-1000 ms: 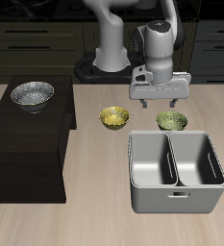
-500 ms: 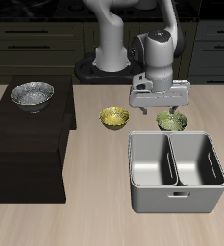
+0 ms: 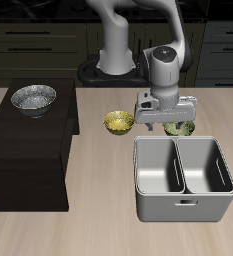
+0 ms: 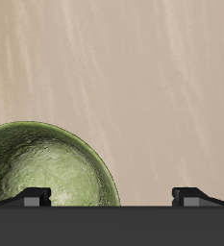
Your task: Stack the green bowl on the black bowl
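Observation:
The green bowl (image 3: 179,128) sits on the table just behind the grey bin, partly hidden by my hand. My gripper (image 3: 169,122) is open and low over it. In the wrist view the green bowl (image 4: 46,171) fills one side, with one fingertip (image 4: 32,197) over its inside and the other fingertip (image 4: 192,196) over bare table, so the near rim lies between the jaws of my gripper (image 4: 112,197). Nothing is held. The black bowl (image 3: 33,99) with its silvery speckled inside stands on top of the dark cabinet (image 3: 28,150), far from the gripper.
A golden-yellow bowl (image 3: 118,121) sits on the table beside the green bowl, toward the cabinet. A grey two-compartment bin (image 3: 183,176) stands right in front of the green bowl, nearer the table's front edge. The robot's base (image 3: 113,65) is at the back.
My gripper has moved down toward the green bowl and slightly toward the table's front; the jaws stay open. No bowl has moved.

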